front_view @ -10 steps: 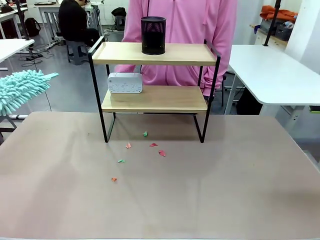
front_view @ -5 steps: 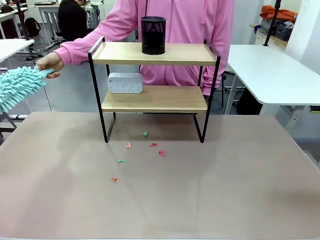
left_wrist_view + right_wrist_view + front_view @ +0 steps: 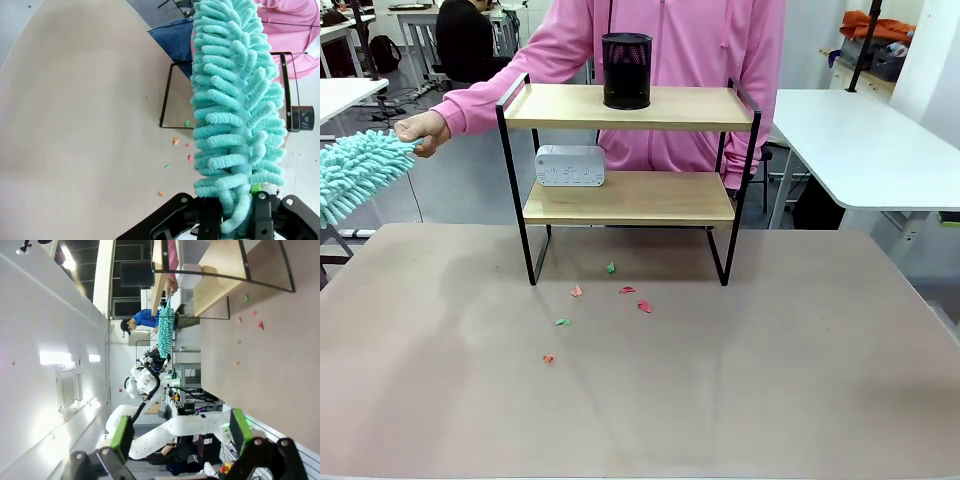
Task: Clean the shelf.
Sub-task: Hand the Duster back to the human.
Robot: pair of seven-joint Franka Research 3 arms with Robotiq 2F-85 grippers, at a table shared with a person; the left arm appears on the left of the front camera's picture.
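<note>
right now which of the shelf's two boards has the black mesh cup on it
The top board of the shelf: the black mesh cup stands there between the side rails. The lower board carries a small white box instead.

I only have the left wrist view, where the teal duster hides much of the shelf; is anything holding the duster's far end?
Observer: Yes. In the front view a person's hand grips the duster at its handle end, left of the shelf.
Operator: Thank you. Is anything on the shelf's lower board?
Observer: A white box stands at the left end of the lower board.
Operator: And how is the right gripper?
Observer: Its wrist view shows the right gripper open, with nothing between its green pads.
</note>
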